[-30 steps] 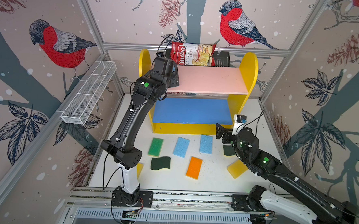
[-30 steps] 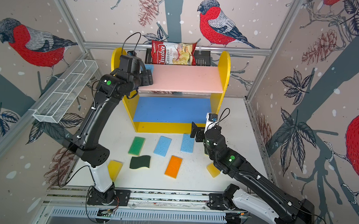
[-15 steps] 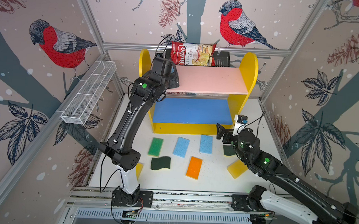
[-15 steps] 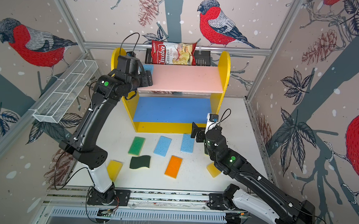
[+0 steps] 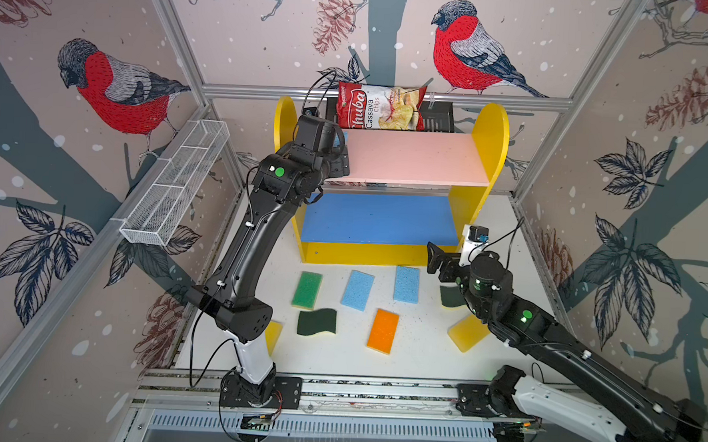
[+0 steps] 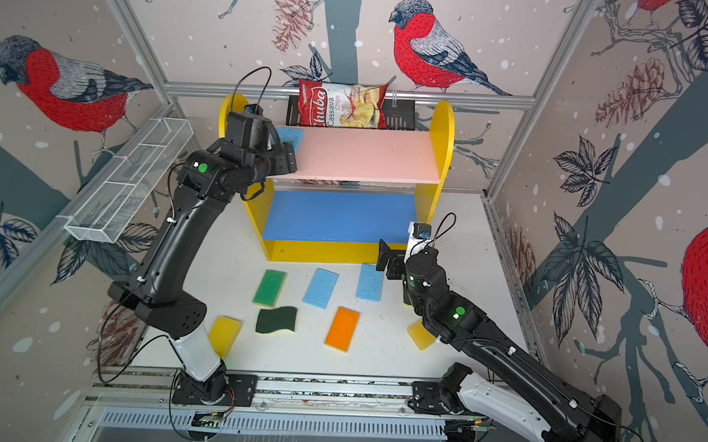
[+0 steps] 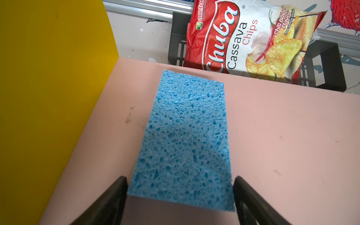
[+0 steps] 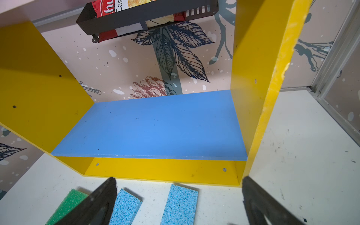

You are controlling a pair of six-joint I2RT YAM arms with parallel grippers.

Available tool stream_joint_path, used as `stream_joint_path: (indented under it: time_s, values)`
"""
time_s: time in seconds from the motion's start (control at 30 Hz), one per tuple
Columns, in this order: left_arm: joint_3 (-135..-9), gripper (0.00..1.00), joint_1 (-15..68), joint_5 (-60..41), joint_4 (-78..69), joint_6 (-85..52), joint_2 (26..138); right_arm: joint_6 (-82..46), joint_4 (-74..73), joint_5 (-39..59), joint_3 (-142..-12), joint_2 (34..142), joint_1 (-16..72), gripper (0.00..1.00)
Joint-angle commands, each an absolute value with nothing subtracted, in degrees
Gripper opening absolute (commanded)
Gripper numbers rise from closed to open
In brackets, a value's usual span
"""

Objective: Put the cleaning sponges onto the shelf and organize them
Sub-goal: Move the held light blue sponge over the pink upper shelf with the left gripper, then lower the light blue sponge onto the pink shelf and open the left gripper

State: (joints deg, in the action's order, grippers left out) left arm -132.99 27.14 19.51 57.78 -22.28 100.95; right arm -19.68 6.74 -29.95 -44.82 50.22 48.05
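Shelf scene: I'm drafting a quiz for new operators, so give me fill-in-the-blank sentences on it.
The light blue sponge by the left claw is on the ____ board of the shelf. The black rack holds a red bag of cassava ____. The right claw is ____, holding nothing. Missing: pink; chips; open.

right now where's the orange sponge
The orange sponge lies on the white table, about mid-frame in both top views, just right of a wavy dark green sponge and nearer the camera than the two light blue sponges by the shelf.
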Motion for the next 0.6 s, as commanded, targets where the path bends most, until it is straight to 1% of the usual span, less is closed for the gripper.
stream_joint_path:
  time_s: [0.0,0.1,0.3,0.43,0.57]
  values:
    - [-131.31,0.84,27.16,14.42,61.95,-21.99,100.60,-20.11,7.06,-30.07,-45.43,50.28,48.06,1.00]
    - [-131.39,0.84,27.16,13.98,62.13,-21.37,101.15,-20.52,7.29,-30.03,-45.62,50.26,48.16,1.00]
    - [-131.57,0.84,27.15,10.06,61.63,-20.92,102.22,-20.83,7.67,-30.21,-45.79,49.84,48.15,1.00]
    - [-131.36,0.84,27.12,10.96,61.79,-21.40,101.14,-20.79,7.99,-30.15,-46.31,50.01,48.17,1.00]
    - [-130.68,0.84,27.21,9.22,61.40,-21.16,99.67,-20.82,8.25,-30.20,-46.65,50.19,48.16,1.00]
